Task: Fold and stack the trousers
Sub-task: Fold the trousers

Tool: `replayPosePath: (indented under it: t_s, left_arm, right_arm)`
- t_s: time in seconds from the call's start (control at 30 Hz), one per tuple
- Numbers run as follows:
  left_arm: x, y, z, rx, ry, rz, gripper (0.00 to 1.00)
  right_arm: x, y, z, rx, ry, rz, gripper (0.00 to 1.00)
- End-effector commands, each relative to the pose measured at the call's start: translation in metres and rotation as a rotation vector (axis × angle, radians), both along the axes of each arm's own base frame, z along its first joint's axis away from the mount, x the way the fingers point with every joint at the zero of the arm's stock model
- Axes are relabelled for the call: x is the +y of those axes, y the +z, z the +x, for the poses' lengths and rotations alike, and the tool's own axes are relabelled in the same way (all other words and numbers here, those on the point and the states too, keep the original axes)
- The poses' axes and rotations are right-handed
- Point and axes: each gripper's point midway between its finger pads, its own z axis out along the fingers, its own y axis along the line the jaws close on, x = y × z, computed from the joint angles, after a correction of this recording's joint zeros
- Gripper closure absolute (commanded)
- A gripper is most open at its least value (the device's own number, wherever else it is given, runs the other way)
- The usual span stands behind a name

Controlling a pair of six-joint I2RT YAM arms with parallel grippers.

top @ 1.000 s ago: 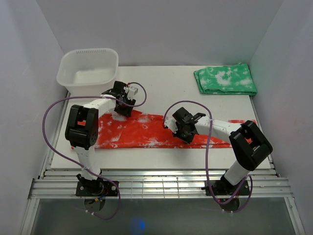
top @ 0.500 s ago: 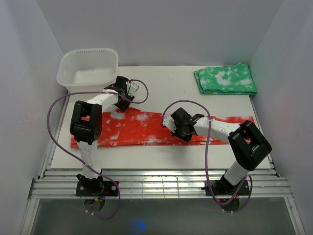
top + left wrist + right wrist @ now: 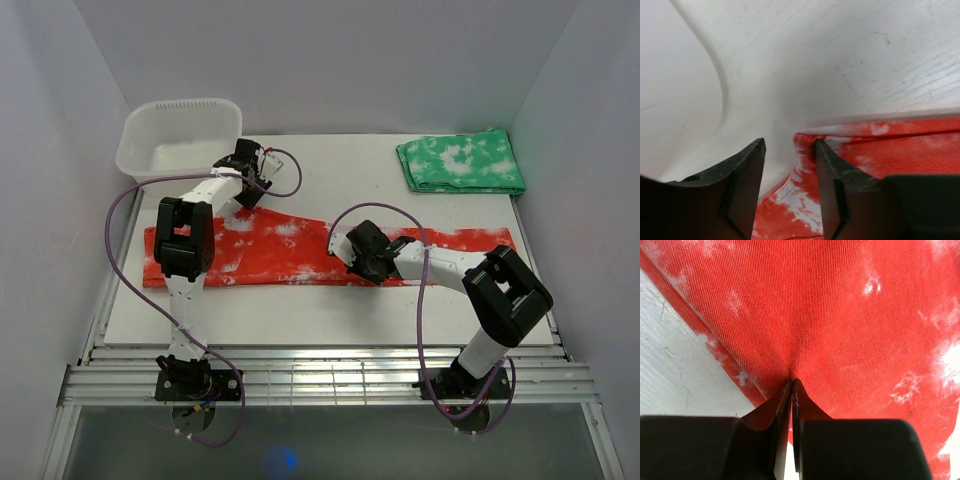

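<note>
The red-orange trousers [image 3: 280, 255] with white blotches lie in a long band across the table, from its left edge to the right side. My left gripper [image 3: 245, 190] hovers at their far left corner, close to the basin. In the left wrist view that gripper [image 3: 789, 147] has its jaws apart around a corner of the trousers [image 3: 890, 145], with bare table showing beside the left finger. My right gripper [image 3: 362, 258] rests on the middle of the band. In the right wrist view it [image 3: 792, 381] is shut, pinching a pucker of the trousers [image 3: 840, 315].
A white plastic basin [image 3: 180, 140] stands at the far left corner, and its wall [image 3: 675, 75] is right beside my left fingers. A folded green cloth with white blotches [image 3: 460, 162] lies at the far right. The white table [image 3: 330, 165] ends in a metal rail at the near edge.
The trousers have been drawn left and away and lie about as long as before. My left gripper moved up toward the basin, its jaws narrowing. The right gripper slid slightly left, still shut.
</note>
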Motion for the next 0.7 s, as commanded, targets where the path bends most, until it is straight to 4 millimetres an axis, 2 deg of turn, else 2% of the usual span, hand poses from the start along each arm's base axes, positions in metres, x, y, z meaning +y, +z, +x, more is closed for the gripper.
replayPosePath:
  t_s: [0.0, 0.07, 0.1, 0.13, 0.17, 0.2, 0.23, 0.3, 0.33, 0.37, 0.4, 0.43, 0.47, 0.5, 0.57, 0.6, 0.63, 0.67]
  left_arm:
    - [0.042, 0.056, 0.026, -0.132, 0.082, 0.047, 0.43]
    - [0.032, 0.077, 0.021, -0.151, 0.063, -0.016, 0.38]
    - [0.020, 0.079, 0.012, -0.122, 0.041, -0.087, 0.34]
    - [0.012, 0.098, 0.003, -0.132, 0.020, -0.143, 0.32]
    - [0.006, 0.104, -0.006, -0.124, 0.013, -0.183, 0.31]
    - [-0.014, 0.108, -0.022, -0.083, -0.021, -0.293, 0.31]
    - [-0.021, 0.120, -0.043, -0.071, -0.048, -0.347, 0.29]
    - [-0.030, 0.126, -0.070, -0.039, -0.045, -0.425, 0.27]
    - [-0.040, 0.127, -0.085, -0.014, -0.054, -0.486, 0.26]
    - [-0.041, 0.127, -0.108, 0.007, -0.058, -0.515, 0.26]
    - [-0.042, 0.126, -0.119, 0.016, -0.052, -0.532, 0.26]
    - [-0.044, 0.124, -0.130, 0.030, -0.040, -0.557, 0.26]
    - [-0.042, 0.106, -0.148, 0.081, -0.023, -0.562, 0.26]
    - [-0.040, 0.110, -0.156, 0.064, -0.017, -0.570, 0.27]
    - [-0.033, 0.099, -0.170, 0.095, 0.027, -0.605, 0.26]
    - [-0.029, 0.085, -0.182, 0.128, 0.053, -0.617, 0.26]
    - [-0.025, 0.080, -0.187, 0.139, 0.076, -0.630, 0.26]
    - [-0.019, 0.074, -0.191, 0.154, 0.105, -0.660, 0.27]
  right_arm:
    - [-0.078, -0.067, -0.090, 0.352, -0.008, -0.290, 0.92]
    - [-0.076, -0.064, -0.086, 0.336, -0.013, -0.285, 0.92]
    - [-0.072, -0.059, -0.082, 0.319, -0.016, -0.270, 0.91]
    - [-0.066, -0.053, -0.075, 0.301, -0.017, -0.250, 0.88]
    - [-0.060, -0.048, -0.071, 0.289, -0.013, -0.231, 0.84]
    - [-0.050, -0.039, -0.065, 0.273, -0.011, -0.188, 0.70]
    - [-0.043, -0.031, -0.060, 0.257, -0.011, -0.164, 0.60]
    - [-0.018, -0.003, -0.039, 0.190, -0.002, -0.064, 0.43]
    - [-0.010, 0.009, -0.032, 0.165, 0.002, -0.028, 0.39]
    - [-0.003, 0.019, -0.027, 0.148, 0.007, 0.001, 0.37]
    - [0.010, 0.041, -0.016, 0.105, 0.013, 0.058, 0.36]
    - [0.014, 0.051, -0.011, 0.085, 0.012, 0.080, 0.34]
    - [0.017, 0.060, -0.007, 0.074, 0.006, 0.103, 0.34]
    - [0.017, 0.074, -0.003, 0.068, -0.001, 0.141, 0.32]
    - [0.005, 0.081, 0.002, 0.094, -0.050, 0.180, 0.30]
    - [-0.002, 0.081, -0.004, 0.141, -0.060, 0.202, 0.30]
    - [-0.012, 0.080, -0.003, 0.166, -0.092, 0.212, 0.29]
    - [-0.035, 0.078, 0.006, 0.183, -0.172, 0.230, 0.29]
